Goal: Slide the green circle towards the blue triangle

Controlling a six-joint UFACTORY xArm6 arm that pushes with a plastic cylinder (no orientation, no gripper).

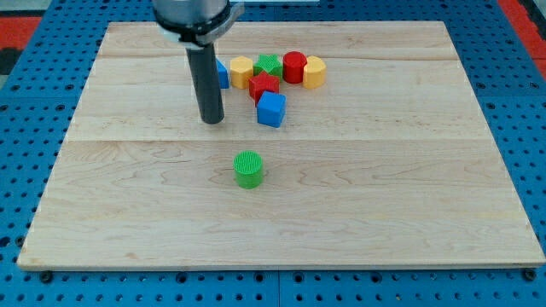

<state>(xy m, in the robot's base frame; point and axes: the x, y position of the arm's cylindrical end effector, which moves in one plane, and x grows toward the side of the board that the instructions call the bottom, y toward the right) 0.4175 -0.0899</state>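
My tip (212, 120), a smooth dark rod without jaws, rests on the pale wooden board (384, 205), up-left of the ribbed green circle (249, 169), well apart.

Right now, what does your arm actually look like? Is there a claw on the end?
No claw at all. My arm ends in a straight, dark, near-black cylindrical rod with a smooth matte surface. It hangs from a wider dark housing with a pale ring around its lower edge, cut off by the view's top. My tip is the rod's blunt, flat lower end. I see no cables, markings or labels on it.
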